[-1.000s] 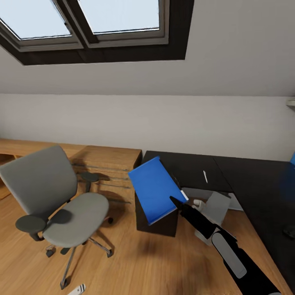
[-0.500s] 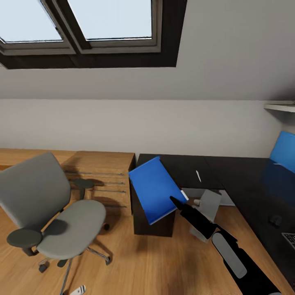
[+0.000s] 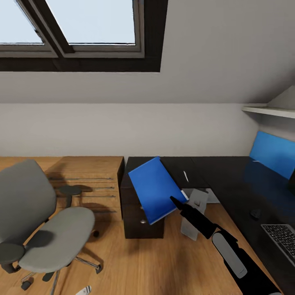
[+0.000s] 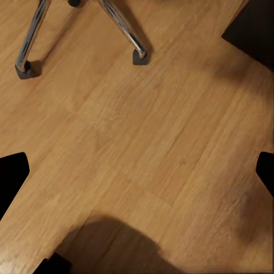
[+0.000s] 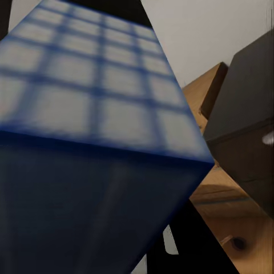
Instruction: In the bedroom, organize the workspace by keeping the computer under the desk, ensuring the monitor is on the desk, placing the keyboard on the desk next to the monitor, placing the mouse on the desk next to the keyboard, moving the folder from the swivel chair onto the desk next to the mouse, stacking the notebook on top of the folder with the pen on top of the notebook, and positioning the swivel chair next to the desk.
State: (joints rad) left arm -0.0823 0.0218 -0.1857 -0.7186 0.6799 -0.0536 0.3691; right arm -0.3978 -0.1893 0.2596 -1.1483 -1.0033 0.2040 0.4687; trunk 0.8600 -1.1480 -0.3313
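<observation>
My right gripper (image 3: 177,201) is shut on the lower corner of the blue folder (image 3: 155,188), holding it tilted in the air in front of the black desk's (image 3: 221,174) left end. The folder's blue face (image 5: 97,131) looms close in the right wrist view. A white pen (image 3: 186,176) lies on the desk behind it. A mouse (image 3: 255,213) and a keyboard (image 3: 283,237) sit on the desk's right wing, near a blue panel. The grey computer tower (image 3: 195,213) stands under the desk. At the left is the grey swivel chair (image 3: 49,227). My left gripper (image 4: 137,174) hangs open over the floor.
A wooden dresser (image 3: 90,180) stands against the wall between chair and desk. The chair's metal legs (image 4: 123,31) spread over the wood floor (image 4: 142,142). A small white object (image 3: 84,291) lies on the floor near the chair. A shelf (image 3: 268,110) hangs over the blue panel.
The camera has swung right: chair, dresser and desk slide left in the picture, and monitor, mouse and keyboard come into view. The folder stays in my right gripper.
</observation>
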